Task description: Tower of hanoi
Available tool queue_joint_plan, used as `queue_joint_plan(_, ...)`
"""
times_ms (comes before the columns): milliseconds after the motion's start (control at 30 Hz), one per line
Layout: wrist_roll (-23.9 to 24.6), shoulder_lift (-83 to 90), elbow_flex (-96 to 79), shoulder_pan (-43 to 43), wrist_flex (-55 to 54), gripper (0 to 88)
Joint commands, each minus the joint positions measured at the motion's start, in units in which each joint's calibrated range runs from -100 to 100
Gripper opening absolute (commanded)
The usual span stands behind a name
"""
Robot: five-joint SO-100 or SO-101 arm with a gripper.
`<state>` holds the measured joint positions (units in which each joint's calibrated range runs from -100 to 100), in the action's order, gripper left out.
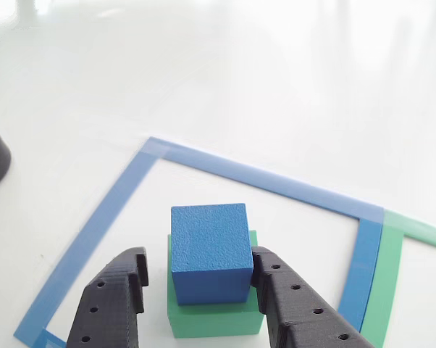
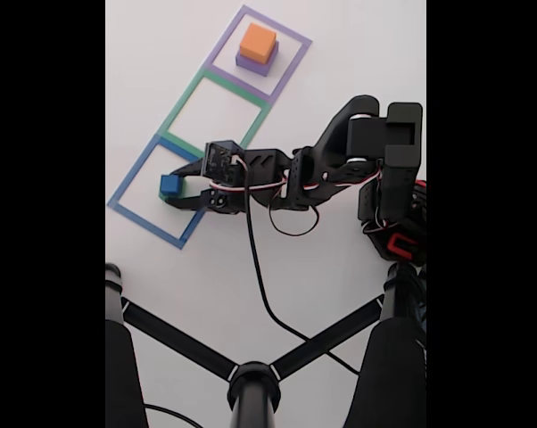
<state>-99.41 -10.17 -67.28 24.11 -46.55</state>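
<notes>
The claw (image 1: pixel 196 279) straddles the blue cube (image 1: pixel 209 250), which sits on top of the green block (image 1: pixel 212 319) inside the blue tape square (image 1: pixel 95 228) on the white tabletop (image 1: pixel 276 87). Its jaws are parted a little wider than the cube: the right finger, as the other view shows it, looks to be touching the cube's side, while the left one stands apart with a clear gap. The cube lies squarely between the fingers with its flat sides facing them, so a straight squeeze should catch it; over in the fixed view, the orange block (image 2: pixel 257 41) rests on the purple block (image 2: pixel 253 63), two tape squares away.
</notes>
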Motion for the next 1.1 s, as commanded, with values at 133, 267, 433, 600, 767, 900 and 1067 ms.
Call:
queue_joint_plan(133,-0.59,1.28,2.08,0.40,-3.43,18.5)
queue_joint_plan(267,-0.59,5.93,2.08,-0.21,-1.25,18.4)
queue_joint_plan(433,-0.59,15.86,2.81,-2.04,10.73,15.1)
queue_joint_plan(600,-0.59,26.60,6.99,-4.25,29.67,6.5)
queue_joint_plan(767,-0.59,37.34,21.71,-6.46,65.21,0.1)
queue_joint_plan(900,-0.59,43.99,31.97,-8.82,86.25,0.0)
queue_joint_plan(1067,-0.59,47.91,45.88,-14.46,109.32,0.0)
